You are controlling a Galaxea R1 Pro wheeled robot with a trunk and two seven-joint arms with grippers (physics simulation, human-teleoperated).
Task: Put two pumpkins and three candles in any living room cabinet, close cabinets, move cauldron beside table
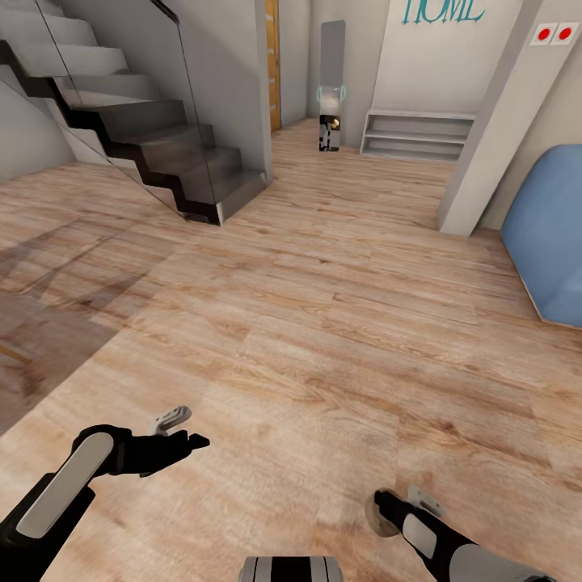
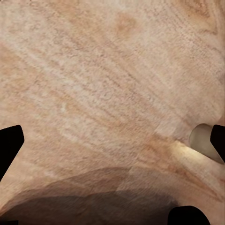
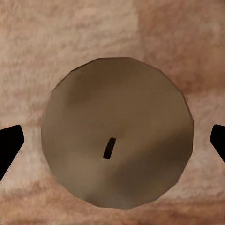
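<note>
Left of the stairs' (image 1: 174,153) line, low over the plank floor (image 1: 323,323), the left arm reaches forward with its gripper (image 1: 179,430) tilted down, fingers spread and empty. To the right, the right arm bends inward, its gripper (image 1: 386,512) pointing down, pinching a brown candle (image 3: 117,132), wick-end toward the wrist camera.

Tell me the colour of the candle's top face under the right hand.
Dull tan-brown, with a short black wick; the candle shows best in the right wrist view.
</note>
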